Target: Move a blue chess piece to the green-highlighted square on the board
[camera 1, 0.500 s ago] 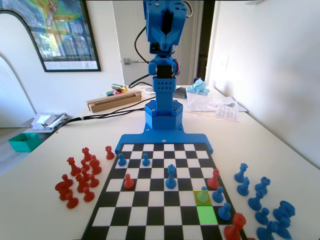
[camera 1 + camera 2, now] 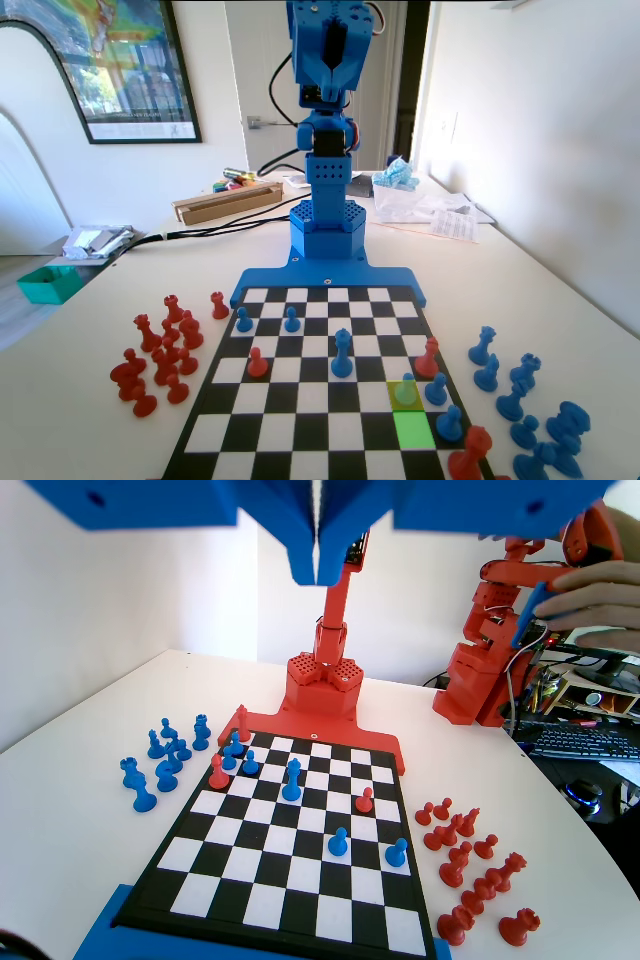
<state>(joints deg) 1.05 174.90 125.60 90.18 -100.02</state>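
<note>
The blue chess piece (image 2: 405, 390), a pale teal pawn, stands upright on a yellow-olive square near the board's right edge in the fixed view. The green-highlighted square (image 2: 413, 430) lies one row nearer the camera and holds nothing. The board (image 2: 300, 405) is joined to the blue arm's base. My gripper (image 2: 335, 60) is raised high over the arm's base, far from the pawn. In the wrist view my gripper (image 2: 318, 575) hangs from the top edge with its jaws pressed together and nothing between them.
Other blue pieces on the board include a taller one (image 2: 342, 353) mid-board and deeper-blue pawns (image 2: 436, 388) right of the teal pawn. Red pieces (image 2: 430, 357) also stand on the board. Spare red pieces (image 2: 160, 350) cluster at the left, spare blue ones (image 2: 520, 400) at the right.
</note>
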